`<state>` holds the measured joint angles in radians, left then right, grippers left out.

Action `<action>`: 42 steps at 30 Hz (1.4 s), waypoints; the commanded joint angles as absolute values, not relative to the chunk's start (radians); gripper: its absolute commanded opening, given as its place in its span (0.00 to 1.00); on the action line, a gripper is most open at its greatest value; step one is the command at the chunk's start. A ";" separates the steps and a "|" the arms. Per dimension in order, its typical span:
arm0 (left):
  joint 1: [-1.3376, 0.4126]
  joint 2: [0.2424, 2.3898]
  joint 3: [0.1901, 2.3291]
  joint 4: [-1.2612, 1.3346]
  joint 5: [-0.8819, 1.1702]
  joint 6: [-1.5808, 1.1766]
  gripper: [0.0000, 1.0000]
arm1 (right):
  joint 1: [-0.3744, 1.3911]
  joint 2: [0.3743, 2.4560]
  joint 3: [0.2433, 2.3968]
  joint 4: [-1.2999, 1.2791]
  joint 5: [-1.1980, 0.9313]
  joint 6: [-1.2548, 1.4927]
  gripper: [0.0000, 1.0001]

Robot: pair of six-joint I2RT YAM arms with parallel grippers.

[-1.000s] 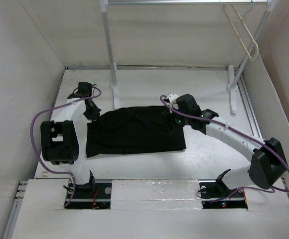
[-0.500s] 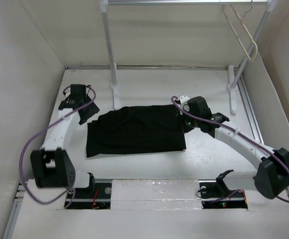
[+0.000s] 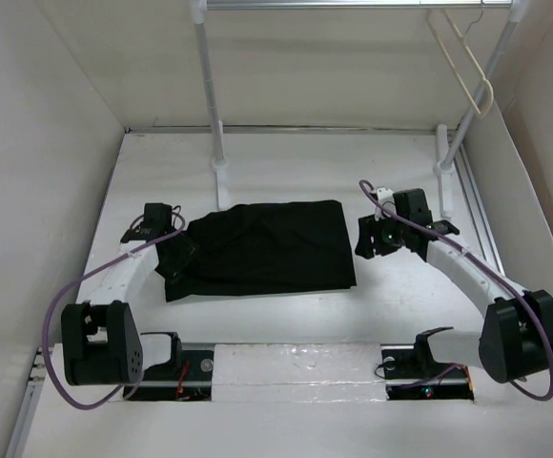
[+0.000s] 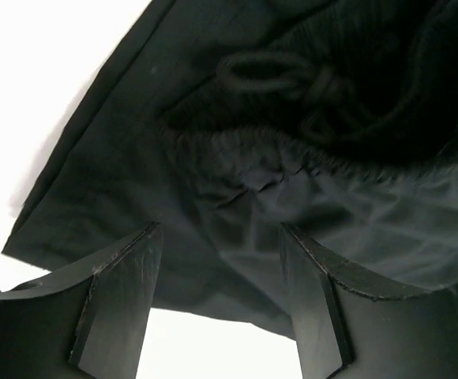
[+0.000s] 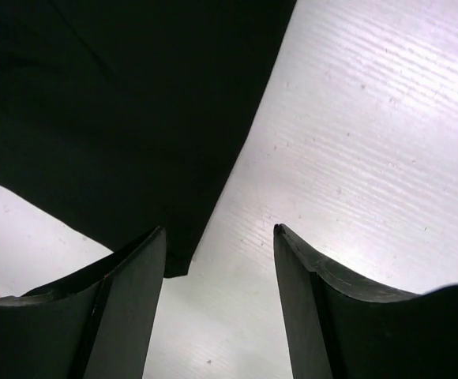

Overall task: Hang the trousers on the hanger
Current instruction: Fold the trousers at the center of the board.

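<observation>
The black trousers (image 3: 262, 248) lie folded flat in the middle of the table. My left gripper (image 3: 177, 256) is open at their left edge; in the left wrist view its fingers (image 4: 122, 300) stand apart over the gathered waistband and drawstring (image 4: 292, 79), with nothing gripped. Just right of the trousers' right edge my right gripper (image 3: 368, 239) is open over bare table (image 5: 355, 118), and a corner of the trousers (image 5: 95, 95) shows by its left finger. The cream hanger (image 3: 487, 98) hangs from the rack rail at the top right, far from both grippers.
A white rack stands at the back: its left pole (image 3: 208, 86) has a foot just behind the trousers, and its right pole (image 3: 474, 105) leans by the hanger above a foot (image 3: 443, 172). White walls close in the table on the left, back and right.
The left arm swung from the trousers' far-left corner toward me along their left edge. The right gripper drew back rightward off the trousers' upper right part, and the cloth lies as it did before.
</observation>
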<state>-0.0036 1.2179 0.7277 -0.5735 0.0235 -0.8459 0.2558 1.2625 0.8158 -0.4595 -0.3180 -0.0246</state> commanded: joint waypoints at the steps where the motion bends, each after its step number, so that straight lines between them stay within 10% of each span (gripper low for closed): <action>1: 0.012 1.226 0.726 -0.486 0.025 -0.877 0.57 | 0.225 1.227 0.782 -0.426 -0.394 -0.058 0.62; 13: 0.012 1.332 0.721 -0.422 -0.050 -0.879 0.45 | 0.123 1.235 0.707 -0.396 -0.459 -0.068 0.63; 28: 0.012 1.347 0.638 -0.462 -0.075 -0.864 0.58 | 0.092 1.416 0.634 -0.194 -0.669 -0.003 0.68; 31: 0.012 1.373 0.650 -0.422 -0.097 -0.856 0.46 | 0.092 1.440 0.627 -0.169 -0.684 0.032 0.65; 32: 0.012 1.381 0.658 -0.422 -0.100 -0.851 0.20 | 0.101 1.440 0.627 -0.167 -0.684 0.032 0.62; 34: 0.012 1.387 0.711 -0.454 -0.098 -0.841 0.00 | 0.101 1.440 0.634 -0.172 -0.678 0.029 0.61; 42: 0.003 1.158 0.836 -0.642 -0.071 -0.836 0.00 | 0.114 1.514 0.626 -0.132 -0.738 0.012 0.42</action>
